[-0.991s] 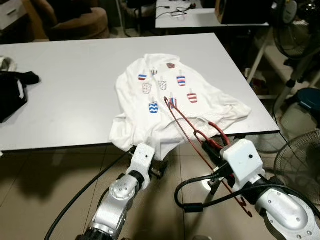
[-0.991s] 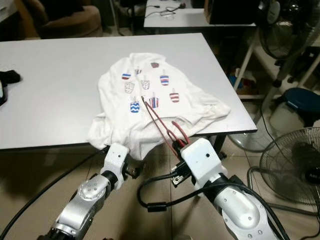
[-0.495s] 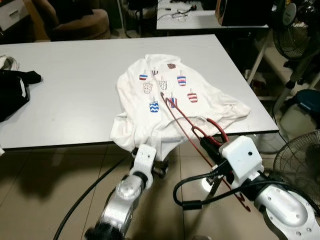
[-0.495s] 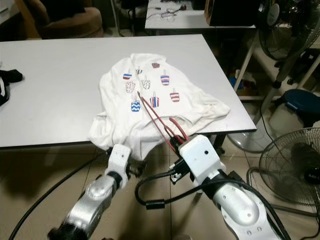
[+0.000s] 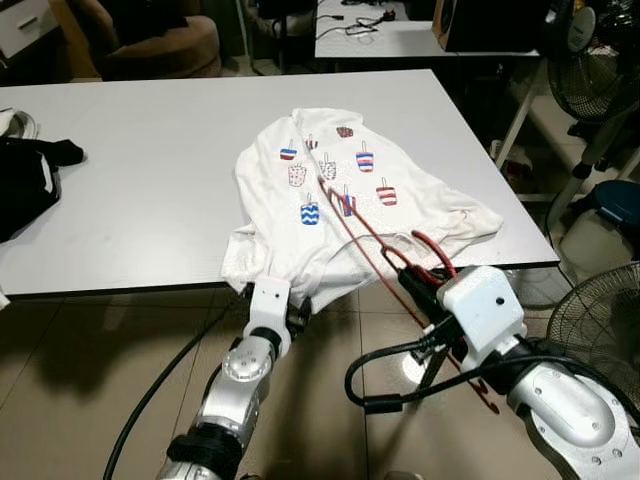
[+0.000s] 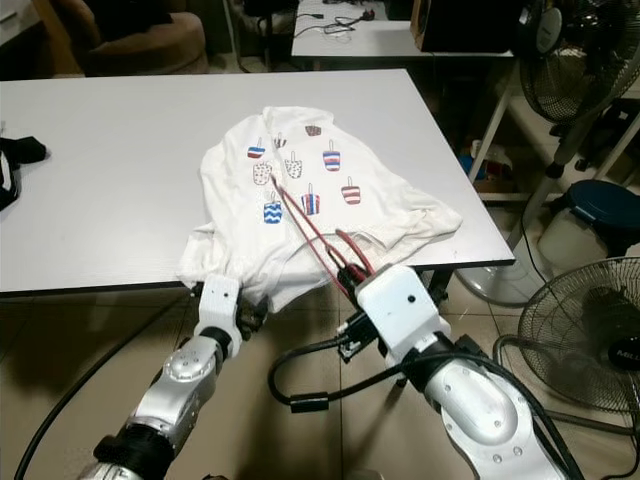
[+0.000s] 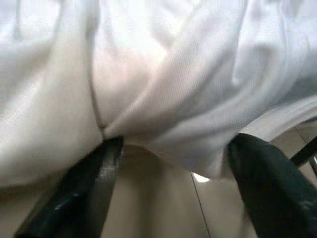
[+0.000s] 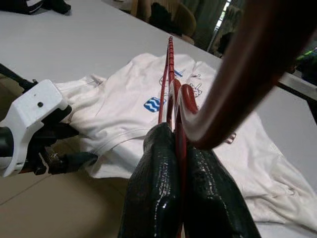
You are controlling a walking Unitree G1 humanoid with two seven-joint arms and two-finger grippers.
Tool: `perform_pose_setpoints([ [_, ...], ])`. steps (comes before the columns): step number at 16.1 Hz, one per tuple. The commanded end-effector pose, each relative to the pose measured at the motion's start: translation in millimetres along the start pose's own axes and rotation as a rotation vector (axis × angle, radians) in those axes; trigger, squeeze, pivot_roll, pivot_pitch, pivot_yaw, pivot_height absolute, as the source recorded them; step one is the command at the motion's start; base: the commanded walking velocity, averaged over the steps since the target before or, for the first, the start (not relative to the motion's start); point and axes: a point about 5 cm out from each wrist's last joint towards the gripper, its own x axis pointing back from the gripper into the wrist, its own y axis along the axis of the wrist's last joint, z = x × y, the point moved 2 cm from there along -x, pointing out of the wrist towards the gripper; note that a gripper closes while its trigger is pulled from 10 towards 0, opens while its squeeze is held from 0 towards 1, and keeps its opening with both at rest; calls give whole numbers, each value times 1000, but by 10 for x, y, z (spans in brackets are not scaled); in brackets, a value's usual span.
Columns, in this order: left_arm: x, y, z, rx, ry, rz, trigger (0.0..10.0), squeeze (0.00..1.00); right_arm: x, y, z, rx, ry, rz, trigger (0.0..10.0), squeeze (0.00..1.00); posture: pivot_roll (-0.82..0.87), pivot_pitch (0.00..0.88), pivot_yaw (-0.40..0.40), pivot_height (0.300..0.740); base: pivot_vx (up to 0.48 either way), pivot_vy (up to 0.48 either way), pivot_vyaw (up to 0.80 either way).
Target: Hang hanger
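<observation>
Eye views: thin red wire hanger (image 5: 372, 232) lies across white popsicle-print shirt (image 5: 330, 200) on white desk (image 5: 150, 190); right gripper (image 5: 412, 290) at near desk edge.
Right wrist view: black fingers (image 8: 153, 198) clamped together on hanger.
Left wrist view: left gripper (image 7: 171, 163) fingers apart, shirt hem between them.

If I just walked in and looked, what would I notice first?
Probably the white shirt with little striped ice lollies on it, spread near the front right edge of the big white table and drooping over it. Next, the red hanger lying across the shirt, pinched in the right gripper. The left gripper is open at the shirt's hanging hem.
</observation>
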Motion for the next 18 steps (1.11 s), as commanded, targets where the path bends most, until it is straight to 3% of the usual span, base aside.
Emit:
perform_pose_setpoints([
  [1,-6,-6,12,21,-1,-3,0,0,-4,7,-19,17,-3,-4,10000,0,-296,27,33,740,0,0,0],
  [7,5,-3,-24,32,-40,-32,0,0,-15,4,-22,19,1,-4,10000,0,-291,24,33,740,0,0,0],
  [13,45,36,87,33,-33,-73,0,0,-14,-5,-19,23,0,-3,10000,0,-287,26,31,740,0,0,0],
  [18,63,29,69,42,-66,-79,0,0,-10,-7,-18,25,0,-1,10000,0,-289,30,33,740,0,0,0],
])
